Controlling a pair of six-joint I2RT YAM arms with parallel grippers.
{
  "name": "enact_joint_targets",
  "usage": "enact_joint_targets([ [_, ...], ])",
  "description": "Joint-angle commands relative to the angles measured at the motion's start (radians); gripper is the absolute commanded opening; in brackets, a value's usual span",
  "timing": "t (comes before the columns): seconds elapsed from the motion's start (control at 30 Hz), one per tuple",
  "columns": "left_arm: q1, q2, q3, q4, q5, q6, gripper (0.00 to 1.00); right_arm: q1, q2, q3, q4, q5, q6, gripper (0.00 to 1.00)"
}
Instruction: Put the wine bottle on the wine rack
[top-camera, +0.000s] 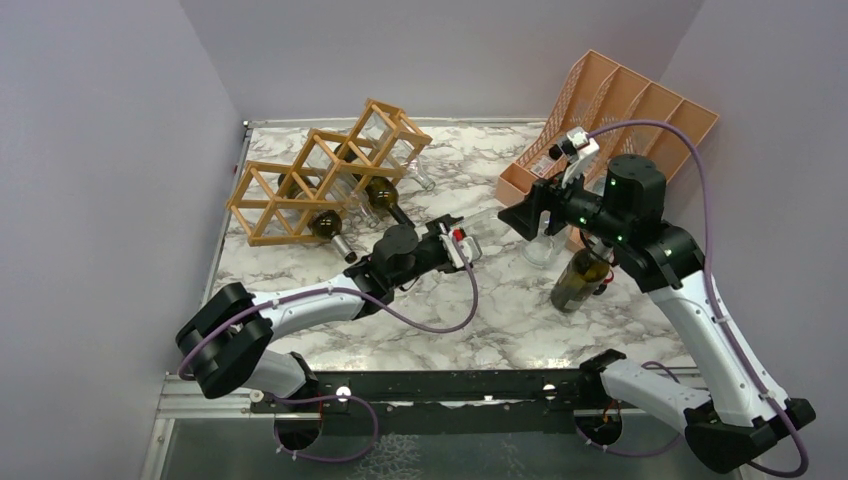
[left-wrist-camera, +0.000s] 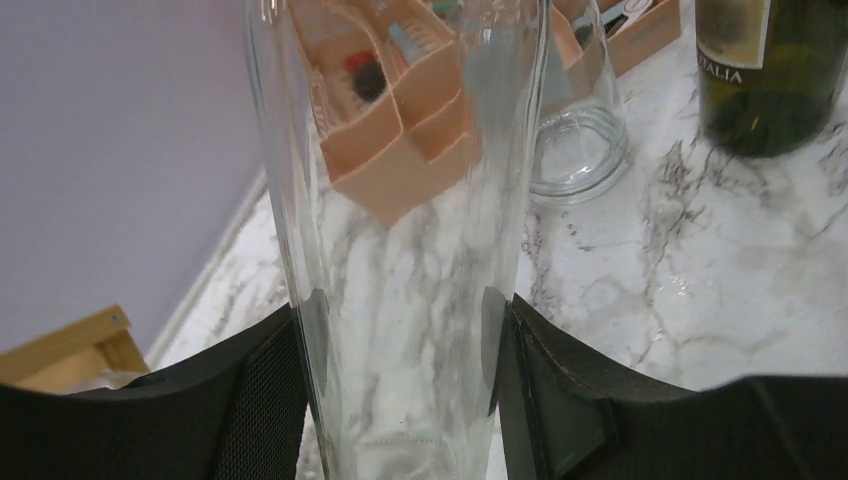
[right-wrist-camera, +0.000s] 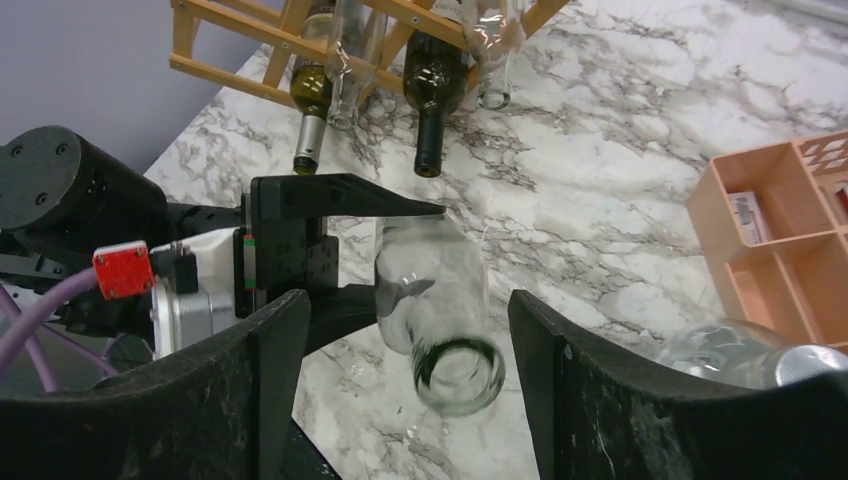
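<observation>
A clear glass wine bottle (top-camera: 487, 218) hangs above the marble table's middle, lying roughly level. My left gripper (top-camera: 458, 245) is shut on it. In the left wrist view the bottle (left-wrist-camera: 400, 180) sits between both pads (left-wrist-camera: 560, 400) and widens away from them. My right gripper (top-camera: 522, 215) is open and faces the bottle's far end. In the right wrist view that round end (right-wrist-camera: 455, 372) lies between the spread fingers (right-wrist-camera: 250, 400), touching neither. The tan wooden wine rack (top-camera: 320, 175) stands at the back left with several bottles in it, necks outward (right-wrist-camera: 435, 90).
A peach slotted organizer (top-camera: 610, 115) stands at the back right. A dark green bottle (top-camera: 580, 280) stands upright under my right arm, with a clear glass bottle (top-camera: 540, 250) beside it. Purple walls close in the left, back and right.
</observation>
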Motion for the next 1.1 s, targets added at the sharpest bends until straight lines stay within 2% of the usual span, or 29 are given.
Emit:
enact_joint_targets([
  [0.0, 0.0, -0.052, 0.04, 0.072, 0.1, 0.379, 0.0, 0.004, -0.017, 0.076, -0.086, 0.034, -0.095, 0.75],
  [0.2, 0.0, -0.038, 0.064, 0.069, 0.079, 0.696, 0.0, 0.004, 0.003, 0.094, -0.162, 0.018, -0.157, 0.76],
  [0.3, 0.0, -0.036, 0.076, 0.064, 0.1, 0.787, 0.0, 0.004, 0.024, 0.083, -0.192, -0.009, -0.171, 0.77],
  [0.8, 0.0, -0.006, 0.145, -0.028, 0.134, 0.922, 0.0, 0.004, 0.06, -0.047, -0.177, -0.105, -0.17, 0.77],
  [1.07, 0.0, -0.008, 0.165, -0.065, 0.148, 0.957, 0.0, 0.004, 0.092, -0.072, -0.147, -0.143, -0.154, 0.62],
])
